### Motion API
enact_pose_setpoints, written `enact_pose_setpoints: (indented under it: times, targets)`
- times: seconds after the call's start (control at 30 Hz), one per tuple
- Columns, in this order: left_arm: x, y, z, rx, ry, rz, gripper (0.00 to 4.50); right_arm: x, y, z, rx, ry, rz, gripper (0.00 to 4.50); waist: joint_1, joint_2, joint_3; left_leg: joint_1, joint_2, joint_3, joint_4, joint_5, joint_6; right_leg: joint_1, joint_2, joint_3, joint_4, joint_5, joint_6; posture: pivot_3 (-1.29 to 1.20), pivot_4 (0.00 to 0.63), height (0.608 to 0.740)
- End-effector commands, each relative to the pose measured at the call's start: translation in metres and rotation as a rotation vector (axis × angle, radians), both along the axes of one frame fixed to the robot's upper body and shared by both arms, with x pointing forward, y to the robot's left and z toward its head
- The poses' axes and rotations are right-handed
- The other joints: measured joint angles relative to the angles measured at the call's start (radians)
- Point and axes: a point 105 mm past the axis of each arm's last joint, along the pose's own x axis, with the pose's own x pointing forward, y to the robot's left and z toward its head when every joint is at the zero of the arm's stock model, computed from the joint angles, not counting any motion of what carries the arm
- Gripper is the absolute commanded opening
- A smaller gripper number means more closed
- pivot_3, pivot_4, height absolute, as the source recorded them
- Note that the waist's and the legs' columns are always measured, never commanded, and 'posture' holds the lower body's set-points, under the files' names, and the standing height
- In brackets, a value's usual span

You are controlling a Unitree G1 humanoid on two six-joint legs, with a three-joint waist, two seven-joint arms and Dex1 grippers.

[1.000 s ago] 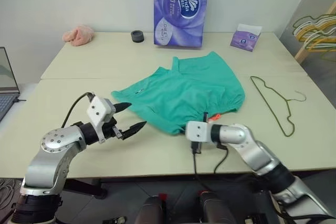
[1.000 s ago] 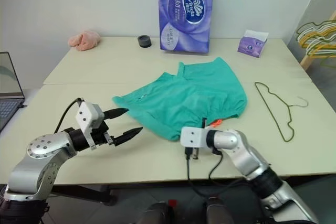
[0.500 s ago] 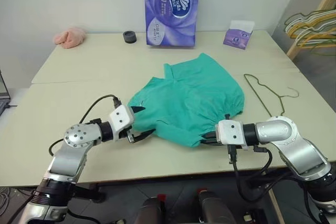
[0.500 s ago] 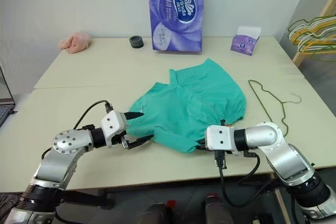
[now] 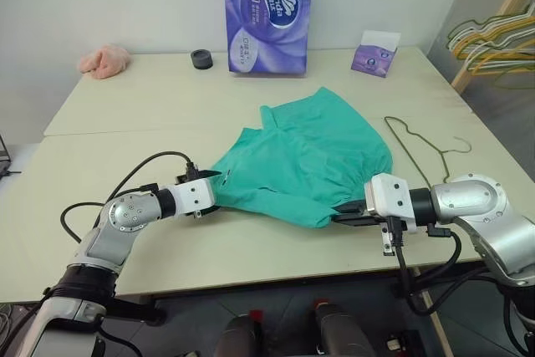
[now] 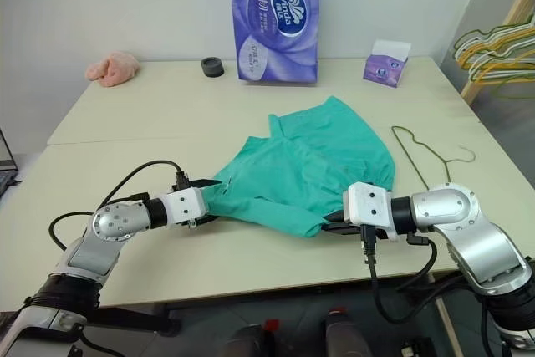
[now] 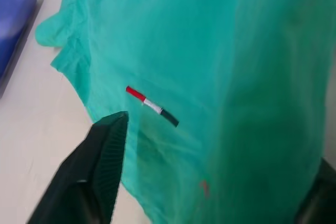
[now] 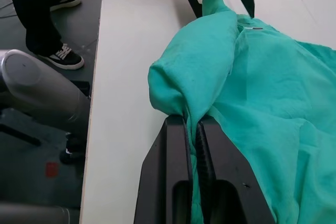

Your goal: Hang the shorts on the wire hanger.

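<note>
The teal-green shorts [image 5: 309, 156] lie rumpled in the middle of the table. My left gripper [image 5: 215, 192] is at their left hem corner, open, with a finger [image 7: 105, 150] on each side of the fabric near the small red-white label [image 7: 151, 105]. My right gripper [image 8: 193, 124] is shut on a fold of the shorts' near edge and lifts it a little off the table; it also shows at the shorts' right front [image 5: 349, 215]. The wire hanger [image 5: 418, 152] lies flat to the right of the shorts, apart from both grippers.
At the back stand a tall purple tissue pack [image 5: 266, 14], a small purple tissue box [image 5: 372, 52], a black ring [image 5: 201, 58] and a pink cloth lump [image 5: 104, 60]. A rack of hangers [image 5: 493, 35] is past the right edge. A person's legs [image 8: 31, 14] stand beside the table.
My left gripper has moved forward and down onto the shorts' left corner, and its fingers have narrowed. My right gripper has risen and drawn right with the fabric. The camera has shifted.
</note>
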Motion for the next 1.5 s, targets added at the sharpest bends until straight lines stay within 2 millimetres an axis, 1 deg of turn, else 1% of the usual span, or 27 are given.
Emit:
enact_pose_setpoints:
  times: [0.03, 0.13, 0.23, 0.3, 0.4, 0.47, 0.5, 0.53, 0.57, 0.63, 0.7, 0.73, 0.8, 0.83, 0.87, 0.9, 0.97, 1.03, 1.1, 1.17, 1.2, 1.23, 1.3, 1.37, 1.4, 1.47, 1.5]
  targets:
    - [-0.002, -0.001, -0.004, 0.063, -0.006, -0.045, 1.99, -0.002, 0.002, 0.023, 0.033, -0.055, 0.015, 0.0, 0.0, 0.0, 0.0, 0.0, 0.0, 0.0, 0.0, 0.0, 0.0, 0.0, 0.0, 0.0, 0.0, 0.0, 0.0, -0.19, 0.115, 0.74]
    - [-0.002, 0.002, -0.006, 0.105, -0.007, -0.061, 1.08, -0.003, -0.001, 0.026, 0.018, -0.05, 0.021, 0.0, -0.001, 0.0, 0.0, 0.0, 0.0, 0.0, 0.0, 0.0, 0.0, 0.0, 0.0, 0.0, 0.0, 0.0, 0.0, -0.19, 0.119, 0.74]
    - [-0.014, 0.012, -0.01, 0.176, 0.103, -0.095, 0.09, 0.004, -0.024, 0.019, -0.123, -0.059, 0.027, 0.0, -0.001, 0.0, 0.0, -0.001, 0.0, 0.0, 0.0, 0.0, 0.0, 0.0, 0.0, 0.0, 0.0, 0.0, 0.0, -0.17, 0.121, 0.74]
    - [-0.028, 0.015, -0.012, 0.177, 0.211, -0.113, 0.04, 0.01, -0.039, 0.015, -0.204, -0.059, 0.03, 0.0, -0.003, 0.001, 0.0, -0.001, 0.0, 0.001, 0.0, 0.0, 0.0, 0.0, 0.0, -0.001, -0.001, 0.0, 0.001, -0.16, 0.12, 0.74]
    - [-0.081, -0.001, -0.007, 0.114, 0.517, -0.228, 0.04, 0.035, -0.074, 0.007, -0.367, -0.043, 0.016, 0.0, -0.024, 0.002, 0.0, 0.0, 0.0, 0.005, -0.001, -0.001, 0.002, -0.001, 0.0, 0.0, -0.001, 0.0, 0.001, -0.13, 0.12, 0.74]
    - [-0.101, -0.013, 0.0, 0.083, 0.622, -0.279, 0.04, 0.046, -0.085, 0.005, -0.416, -0.034, 0.023, 0.0, -0.026, 0.004, 0.002, 0.0, 0.0, 0.006, -0.002, -0.001, 0.002, -0.001, -0.001, 0.001, -0.003, 0.0, 0.001, -0.12, 0.12, 0.74]
    - [-0.106, -0.022, 0.007, 0.037, 0.649, -0.295, 0.04, 0.058, -0.087, 0.008, -0.414, -0.042, 0.009, 0.0, -0.025, 0.005, 0.002, 0.0, 0.0, 0.006, -0.002, -0.001, 0.002, -0.001, -0.001, 0.001, -0.003, 0.0, 0.001, -0.12, 0.119, 0.74]
    - [-0.103, -0.032, 0.017, -0.021, 0.649, -0.3, 0.04, 0.073, -0.087, 0.012, -0.419, -0.07, -0.014, 0.0, -0.024, 0.005, 0.003, 0.0, 0.0, 0.005, -0.002, -0.001, 0.002, -0.001, -0.001, 0.001, -0.002, 0.0, 0.001, -0.11, 0.119, 0.74]
    - [-0.096, -0.041, 0.026, -0.077, 0.633, -0.293, 0.04, 0.089, -0.087, 0.018, -0.419, -0.103, -0.04, 0.0, -0.024, 0.006, 0.003, 0.0, 0.0, 0.004, -0.002, -0.001, 0.002, -0.001, -0.001, 0.001, -0.001, 0.0, 0.001, -0.11, 0.117, 0.74]
    - [-0.07, -0.055, 0.047, -0.184, 0.557, -0.251, 0.04, 0.122, -0.081, 0.034, -0.398, -0.18, -0.106, 0.0, -0.022, 0.009, 0.005, 0.001, 0.0, 0.004, -0.001, 0.0, 0.004, 0.0, 0.001, 0.0, -0.001, 0.001, 0.0, -0.11, 0.115, 0.74]
    - [-0.03, -0.061, 0.072, -0.273, 0.432, -0.164, 0.04, 0.156, -0.072, 0.058, -0.376, -0.326, -0.199, 0.0, -0.017, 0.009, 0.006, 0.001, 0.0, 0.004, 0.0, 0.001, 0.005, 0.0, 0.003, 0.0, 0.0, 0.002, 0.001, -0.11, 0.111, 0.74]
    - [-0.01, -0.062, 0.084, -0.306, 0.367, -0.114, 0.04, 0.169, -0.067, 0.069, -0.374, -0.395, -0.233, 0.0, -0.016, 0.009, 0.006, 0.001, 0.0, 0.003, 0.0, 0.001, 0.005, 0.0, 0.004, -0.001, 0.0, 0.003, 0.0, -0.11, 0.108, 0.74]
    - [0.034, -0.059, 0.116, -0.36, 0.202, 0.002, 0.04, 0.191, -0.048, 0.101, -0.328, -0.571, -0.314, 0.0, -0.015, 0.009, 0.005, -0.001, 0.0, 0.003, 0.0, 0.001, 0.004, -0.002, 0.005, 0.0, 0.001, 0.005, 0.001, -0.11, 0.103, 0.74]
    - [0.057, -0.053, 0.138, -0.375, 0.091, 0.071, 0.04, 0.2, -0.036, 0.123, -0.301, -0.701, -0.357, 0.0, -0.017, 0.008, 0.005, -0.001, -0.001, 0.003, 0.0, 0.002, 0.003, -0.003, 0.003, 0.0, 0.001, 0.005, 0.0, -0.11, 0.103, 0.74]
    - [0.081, -0.043, 0.169, -0.376, -0.063, 0.159, 0.04, 0.205, -0.022, 0.152, -0.265, -0.864, -0.4, 0.0, -0.02, 0.008, 0.005, -0.006, -0.001, 0.003, 0.001, 0.004, -0.001, -0.007, 0.003, 0.0, 0.001, 0.005, 0.0, -0.11, 0.102, 0.74]
    - [0.096, -0.033, 0.198, -0.367, -0.198, 0.225, 0.04, 0.206, -0.01, 0.179, -0.224, -1.011, -0.43, 0.0, -0.024, 0.007, 0.005, -0.011, -0.001, 0.002, 0.001, 0.007, -0.007, -0.013, 0.002, 0.0, 0.002, 0.006, 0.0, -0.11, 0.102, 0.74]
    - [0.107, -0.016, 0.259, -0.282, -0.487, 0.3, 0.04, 0.196, 0.01, 0.229, -0.125, -1.262, -0.457, 0.0, -0.033, 0.005, 0.004, -0.03, -0.005, 0.005, 0.002, 0.011, -0.014, -0.038, -0.003, 0.003, 0.011, 0.006, 0.001, -0.12, 0.104, 0.74]
    - [0.096, -0.009, 0.315, -0.122, -0.76, 0.303, 0.04, 0.175, 0.024, 0.274, -0.007, -1.478, -0.445, 0.0, -0.047, 0.005, 0.004, -0.046, -0.006, 0.007, 0.002, 0.014, -0.018, -0.056, -0.004, 0.005, 0.015, 0.006, 0.001, -0.13, 0.103, 0.74]
    - [0.079, -0.012, 0.35, 0.044, -0.937, 0.255, 0.04, 0.151, 0.028, 0.304, 0.118, -1.632, -0.421, 0.0, -0.057, 0.005, 0.003, -0.054, -0.006, 0.008, -0.001, 0.016, -0.021, -0.069, -0.005, 0.005, 0.017, 0.006, 0.001, -0.13, 0.103, 0.74]
    - [0.067, -0.014, 0.365, 0.179, -1.018, 0.21, 0.04, 0.14, 0.023, 0.312, 0.188, -1.69, -0.399, 0.0, -0.058, 0.005, 0.002, -0.054, -0.006, 0.01, -0.013, 0.016, -0.021, -0.072, -0.007, 0.004, 0.015, 0.006, 0.001, -0.12, 0.102, 0.74]
    - [0.065, -0.014, 0.365, 0.227, -1.02, 0.192, 0.04, 0.139, 0.02, 0.308, 0.207, -1.684, -0.388, 0.0, -0.058, 0.006, 0.001, -0.053, -0.006, 0.011, -0.015, 0.016, -0.021, -0.072, -0.007, 0.003, 0.014, 0.006, 0.001, -0.12, 0.101, 0.74]
    - [0.064, -0.013, 0.358, 0.278, -0.991, 0.169, 0.04, 0.141, 0.017, 0.297, 0.214, -1.663, -0.364, 0.0, -0.058, 0.006, 0.0, -0.052, -0.006, 0.011, -0.015, 0.015, -0.021, -0.071, -0.008, 0.002, 0.014, 0.006, 0.001, -0.12, 0.101, 0.74]
    - [0.067, -0.011, 0.336, 0.344, -0.89, 0.129, 0.04, 0.15, 0.013, 0.266, 0.201, -1.574, -0.318, 0.0, -0.059, 0.005, 0.0, -0.05, -0.006, 0.015, -0.016, 0.015, -0.021, -0.069, -0.007, 0.002, 0.014, 0.006, 0.001, -0.12, 0.103, 0.74]
    - [0.07, -0.007, 0.284, 0.39, -0.666, 0.06, 0.04, 0.164, 0.008, 0.208, 0.139, -1.41, -0.259, 0.0, -0.061, 0.005, 0.0, -0.046, -0.006, 0.019, -0.012, 0.016, -0.018, -0.064, -0.007, 0.002, 0.014, 0.006, 0.001, -0.11, 0.103, 0.74]
    - [0.067, -0.003, 0.253, 0.421, -0.539, 0.024, 0.04, 0.168, 0.005, 0.175, 0.11, -1.326, -0.224, 0.0, -0.061, 0.005, 0.0, -0.037, -0.006, 0.019, -0.012, 0.017, -0.015, -0.053, -0.007, 0.002, 0.014, 0.006, 0.001, -0.12, 0.105, 0.74]
    - [0.056, 0.004, 0.21, 0.445, -0.358, -0.017, 0.04, 0.17, -0.001, 0.134, 0.07, -1.23, -0.194, 0.0, -0.068, 0.005, 0.0, -0.023, -0.006, 0.02, -0.012, 0.014, -0.006, -0.039, -0.006, 0.003, 0.015, 0.007, 0.002, -0.12, 0.103, 0.74]
    - [0.047, 0.012, 0.185, 0.487, -0.256, -0.032, 0.04, 0.168, -0.002, 0.113, 0.063, -1.171, -0.178, 0.0, -0.074, 0.005, 0.0, -0.018, -0.006, 0.02, -0.012, 0.014, -0.004, -0.034, -0.004, 0.004, 0.015, 0.007, 0.002, -0.12, 0.103, 0.74]
